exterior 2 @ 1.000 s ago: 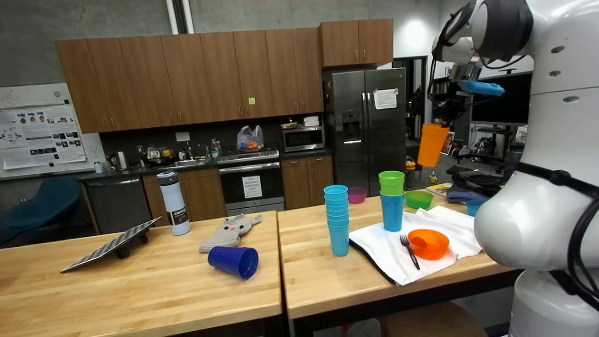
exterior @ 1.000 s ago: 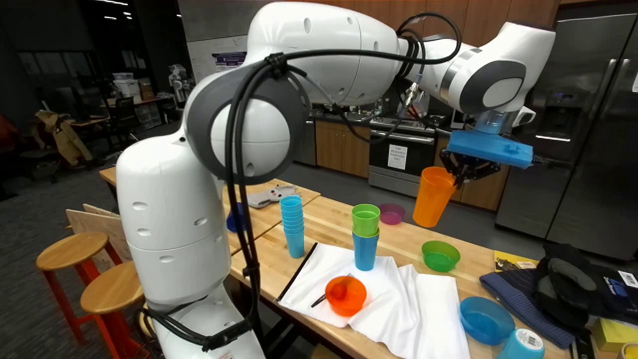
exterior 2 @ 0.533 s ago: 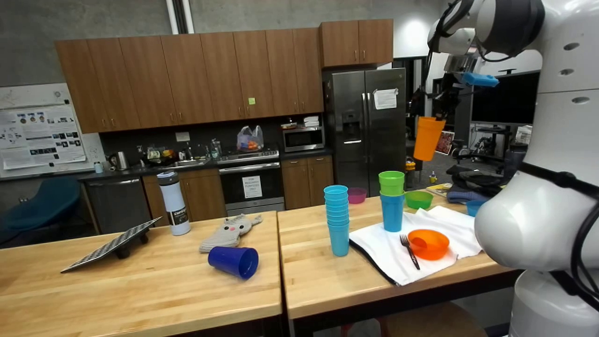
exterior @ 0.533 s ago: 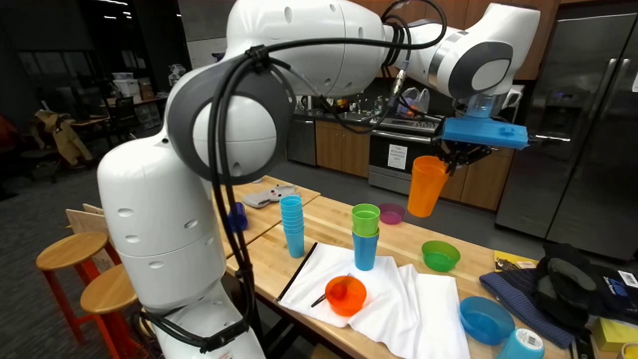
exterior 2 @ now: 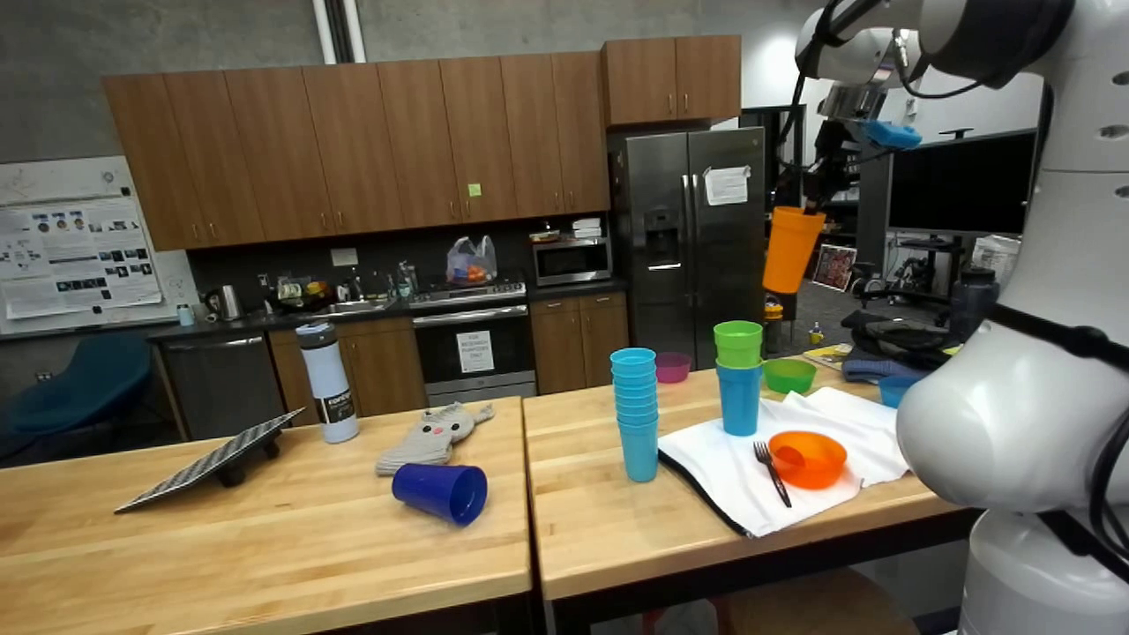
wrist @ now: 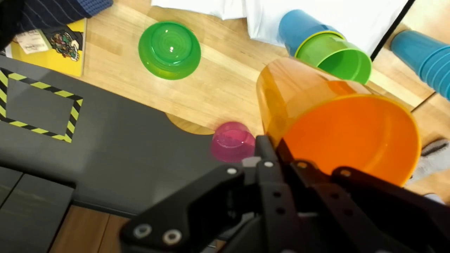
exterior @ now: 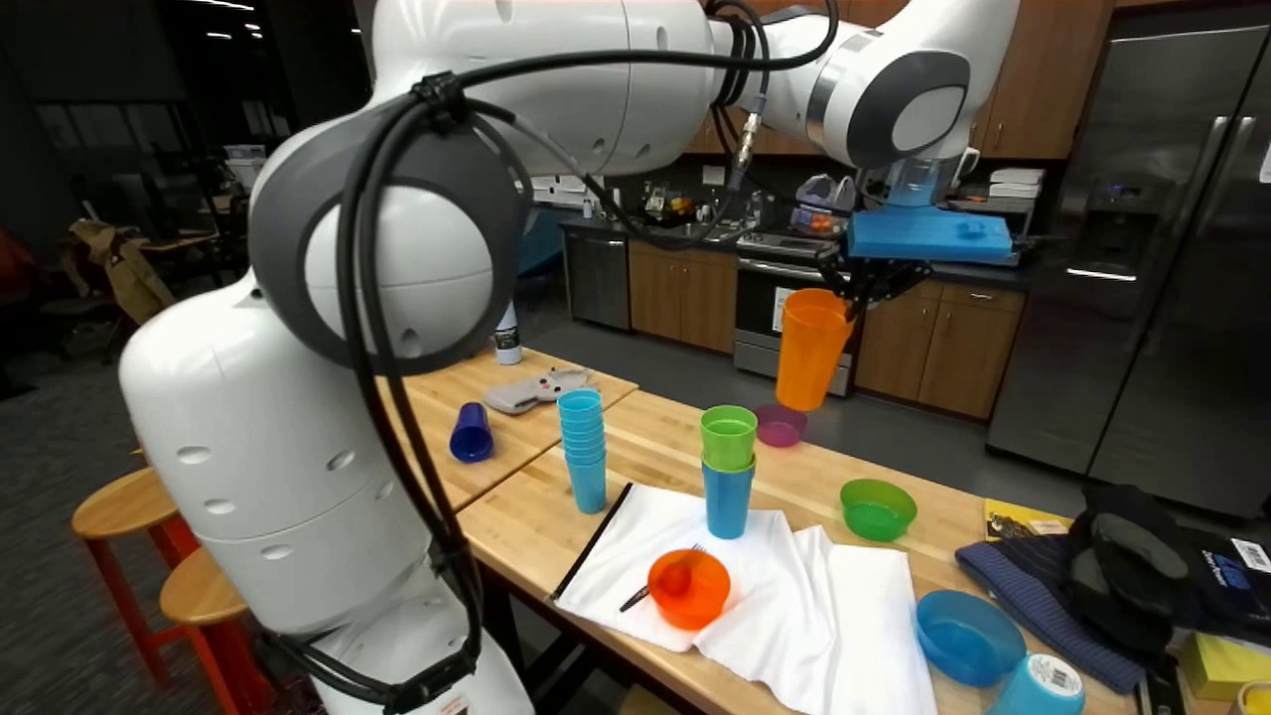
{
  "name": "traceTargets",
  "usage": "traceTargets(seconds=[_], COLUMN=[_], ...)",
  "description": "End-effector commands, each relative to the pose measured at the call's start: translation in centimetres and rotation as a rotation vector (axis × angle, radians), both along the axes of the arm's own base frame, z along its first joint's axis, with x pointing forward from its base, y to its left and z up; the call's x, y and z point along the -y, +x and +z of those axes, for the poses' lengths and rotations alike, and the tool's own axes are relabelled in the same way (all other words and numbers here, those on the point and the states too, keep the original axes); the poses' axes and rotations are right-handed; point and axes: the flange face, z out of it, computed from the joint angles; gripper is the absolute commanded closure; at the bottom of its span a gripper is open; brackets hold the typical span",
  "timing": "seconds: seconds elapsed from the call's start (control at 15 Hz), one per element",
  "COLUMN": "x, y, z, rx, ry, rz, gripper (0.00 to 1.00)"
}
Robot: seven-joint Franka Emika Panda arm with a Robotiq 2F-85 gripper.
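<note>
My gripper (wrist: 274, 146) is shut on the rim wall of an orange cup (wrist: 358, 130), one finger inside it and one outside. In both exterior views the orange cup (exterior: 812, 350) hangs slightly tilted, mouth up, above the table's far side. Below it stands a light green cup (exterior: 728, 439) set in a blue cup (exterior: 728, 504), on a white cloth (exterior: 864, 596). A stack of light blue cups (exterior 2: 637, 414) stands on bare wood beside the cloth. A purple bowl (wrist: 233, 142) sits at the far table edge, and a green bowl (wrist: 169, 50) lies farther along.
An orange bowl (exterior 2: 807, 460) and a fork (exterior 2: 773, 476) lie on the cloth. A large blue bowl (exterior: 968, 636) and dark clothing (exterior: 1122, 571) occupy the table's end. The adjoining table bears a dark blue cup (exterior 2: 438, 491) on its side, a knitted toy (exterior 2: 432, 437) and a bottle (exterior 2: 326, 384).
Arm and orange cup have moved left and upward in both exterior views, with the grip kept. Everything on the tables has stayed in place.
</note>
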Motion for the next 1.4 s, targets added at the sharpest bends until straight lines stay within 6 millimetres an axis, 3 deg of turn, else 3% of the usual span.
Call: traceTargets(seconds=[0.0,0.6,1.07,1.33], x=[-2.5,-6.7,-7.4,-7.8], y=[-2.1,-3.0,-2.7,-2.4], z=[0.5,-1.8,-4.1,-4.4], rx=[0.014,-0.021,-0.052,-0.04], ry=[-0.018,-0.083,-0.113,-0.121], rz=[0.111,0.265,0.293,0.306], gripper=[0.99,0.99,0.99,0.99])
